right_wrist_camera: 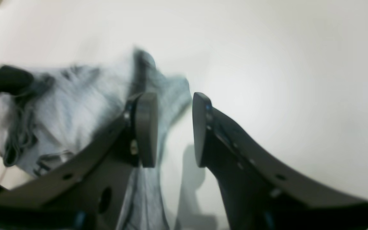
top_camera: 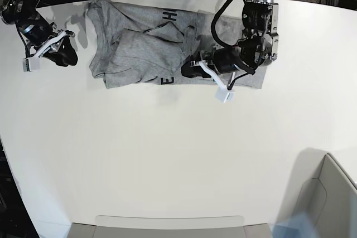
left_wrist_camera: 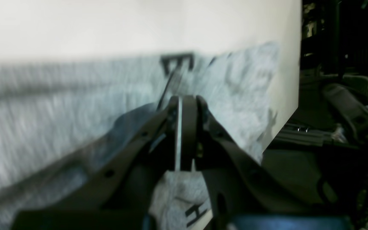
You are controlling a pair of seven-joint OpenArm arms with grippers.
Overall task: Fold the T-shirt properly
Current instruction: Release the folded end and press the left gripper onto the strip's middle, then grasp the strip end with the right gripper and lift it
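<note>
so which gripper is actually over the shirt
The left gripper, shut over the grey shirt. The right gripper hangs open beside the shirt, over bare table.

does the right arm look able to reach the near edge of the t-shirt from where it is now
Probably yes. The right gripper hangs open just beside the T-shirt, with only bare white table between them. The left gripper is shut above the cloth, so it does not block the way.
</note>
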